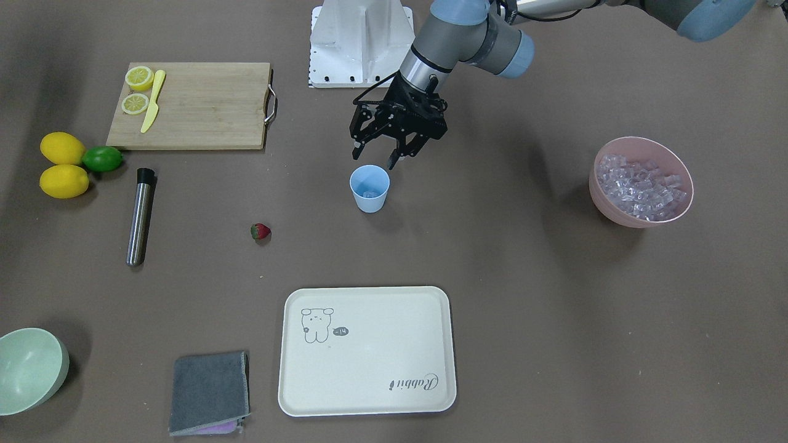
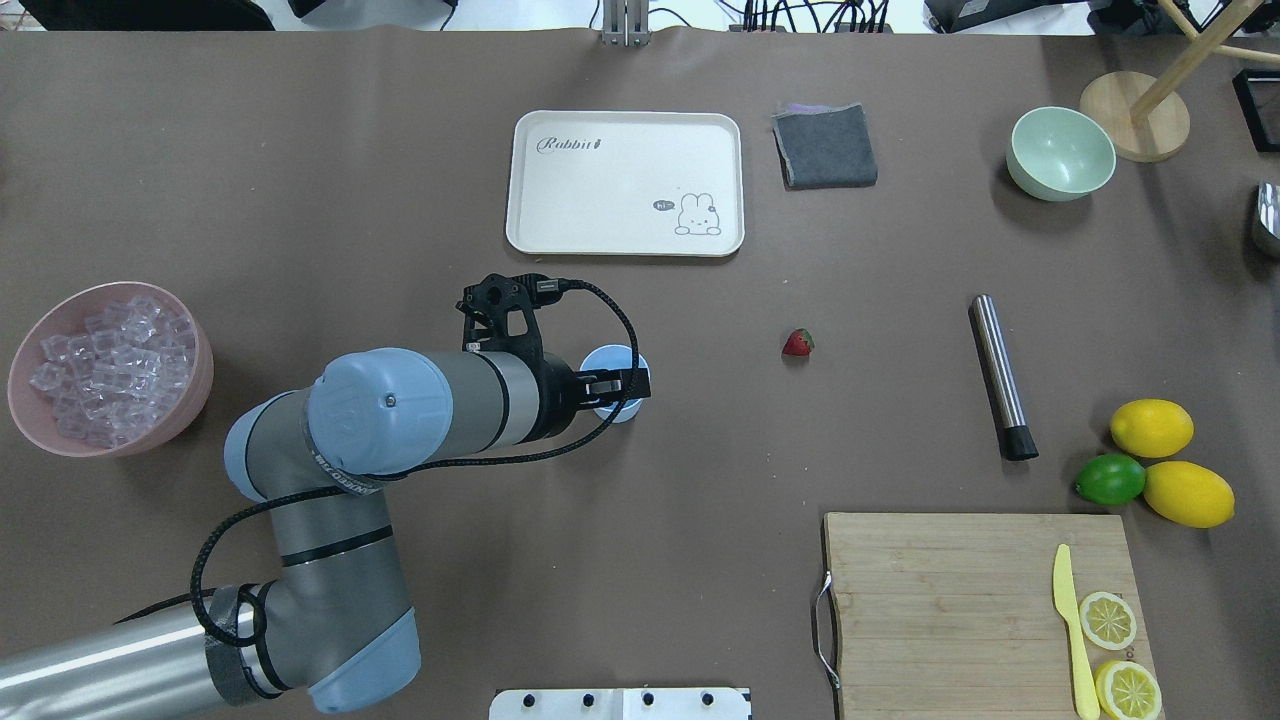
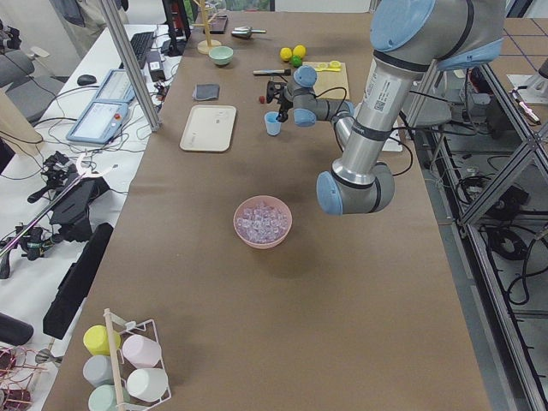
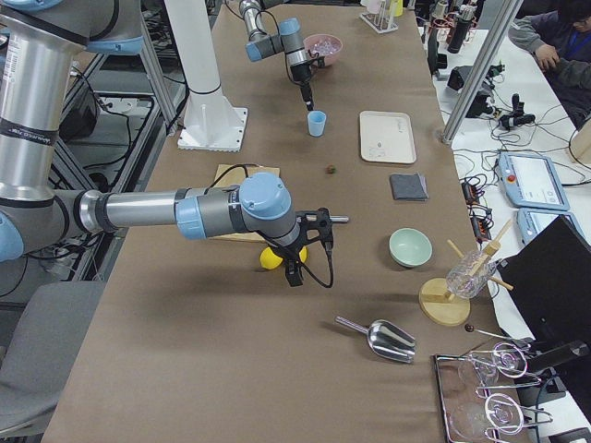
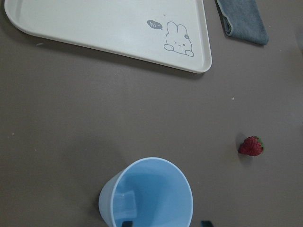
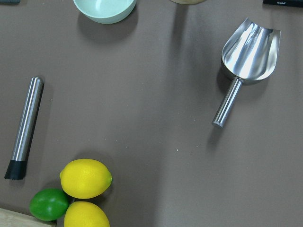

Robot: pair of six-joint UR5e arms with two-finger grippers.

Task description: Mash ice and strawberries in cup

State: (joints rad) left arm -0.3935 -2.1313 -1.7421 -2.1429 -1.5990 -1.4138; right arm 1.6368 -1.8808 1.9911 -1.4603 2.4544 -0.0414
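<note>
The light-blue cup stands upright mid-table, with one clear ice cube at its bottom. My left gripper hangs open just above the cup's rim with nothing between its fingers; the overhead view shows it covering part of the cup. More ice fills a pink bowl toward my left end. The red strawberry lies on the table toward my right of the cup. My right gripper hovers over the lemons, and it is open and empty.
A steel muddler, two lemons and a lime lie beside a cutting board with lemon halves and a yellow knife. A cream tray, grey cloth, green bowl and metal scoop lie farther out.
</note>
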